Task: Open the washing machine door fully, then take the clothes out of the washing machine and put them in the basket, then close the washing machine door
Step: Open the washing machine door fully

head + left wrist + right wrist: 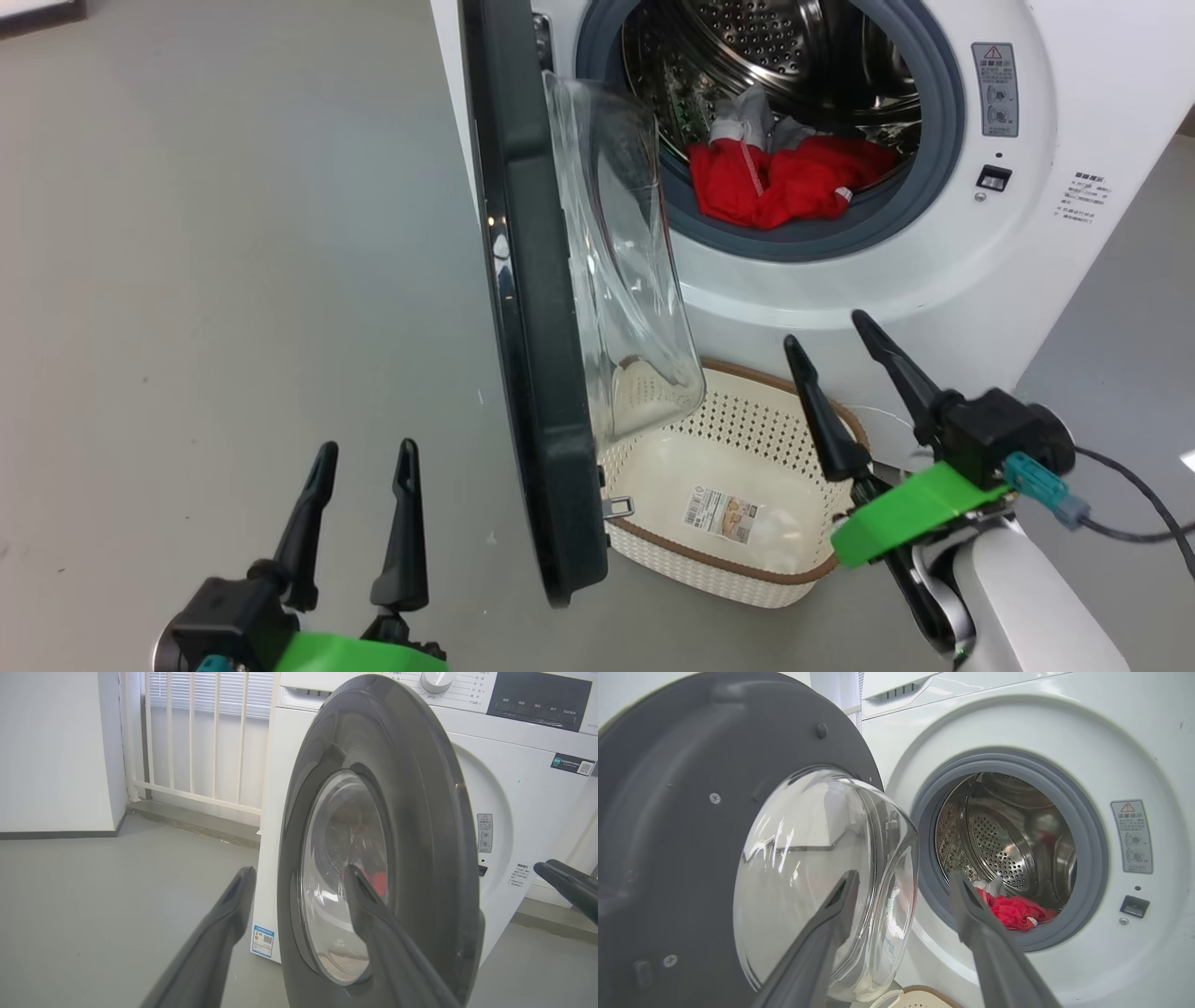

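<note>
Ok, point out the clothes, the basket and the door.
clothes (794, 182), head view, red fabric.
basket (747, 415), head view, perforated far wall.
washing machine door (532, 373), head view, black rim.

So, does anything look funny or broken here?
Nothing looks broken or spilled. One odd bit: the washing machine door stands only partway open, and its glass bulge seems to hang over the basket at its left corner. The clothes lie in the drum.

Warning label (1132, 836) with red triangle is reading 温馨提示 on washing machine (1064, 728) front; barcode sticker (721, 512) is sitting on basket (747, 415) bottom; remaining print is showing too small.
</note>
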Controlling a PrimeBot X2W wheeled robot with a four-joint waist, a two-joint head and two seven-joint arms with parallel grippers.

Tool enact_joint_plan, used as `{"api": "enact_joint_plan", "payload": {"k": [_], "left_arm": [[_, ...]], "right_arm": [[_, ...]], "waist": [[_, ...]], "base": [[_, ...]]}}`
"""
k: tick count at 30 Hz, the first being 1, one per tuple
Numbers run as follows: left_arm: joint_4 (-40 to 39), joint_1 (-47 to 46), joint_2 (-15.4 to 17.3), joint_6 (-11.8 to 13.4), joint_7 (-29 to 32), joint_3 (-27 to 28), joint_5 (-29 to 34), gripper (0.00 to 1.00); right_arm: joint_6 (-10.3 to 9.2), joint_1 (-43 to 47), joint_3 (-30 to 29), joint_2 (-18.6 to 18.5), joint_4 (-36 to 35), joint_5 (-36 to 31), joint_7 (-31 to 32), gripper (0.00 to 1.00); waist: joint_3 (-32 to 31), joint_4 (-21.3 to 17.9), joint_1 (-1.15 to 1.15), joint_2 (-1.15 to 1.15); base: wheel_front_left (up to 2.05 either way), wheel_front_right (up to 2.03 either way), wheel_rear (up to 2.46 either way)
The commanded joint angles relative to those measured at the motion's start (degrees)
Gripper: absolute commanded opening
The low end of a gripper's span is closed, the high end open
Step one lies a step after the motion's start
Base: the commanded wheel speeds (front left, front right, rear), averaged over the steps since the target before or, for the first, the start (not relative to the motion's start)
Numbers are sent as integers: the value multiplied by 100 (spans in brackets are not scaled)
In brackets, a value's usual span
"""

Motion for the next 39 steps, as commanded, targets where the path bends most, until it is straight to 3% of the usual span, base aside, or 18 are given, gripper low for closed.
{"api": "enact_joint_plan", "payload": {"k": [1, 10, 27, 28, 30, 39], "left_arm": [[-110, -32, 80, 58, -69, 236, 47, 100], [-75, 16, 93, 92, -170, 306, 96, 100], [123, 43, 158, 109, -55, 204, 106, 100], [114, 35, 171, 102, -46, 192, 113, 47], [73, 13, 195, 93, -41, 168, 136, 0], [-336, -189, 321, 34, 33, 78, 240, 0]], "right_arm": [[35, 70, 48, 53, -241, -14, -65, 100], [35, 701, -101, 58, -585, 52, -113, 100], [35, 939, 152, 58, -435, 362, -107, 100], [35, 939, 158, 58, -428, 369, -107, 100], [35, 942, 166, 58, -419, 381, -108, 100], [35, 942, 178, 59, -395, 418, -107, 100]], "waist": [[-14, 0, 0, 0], [-96, -38, 0, 0], [-224, -24, 0, 0], [-229, -19, 0, 0], [-241, -15, 0, 0], [-250, -21, 0, 0]], "base": [[0, 0, 0], [0, 0, 0], [0, 0, 0], [0, 0, 0], [0, 0, 0], [0, 0, 0]]}}
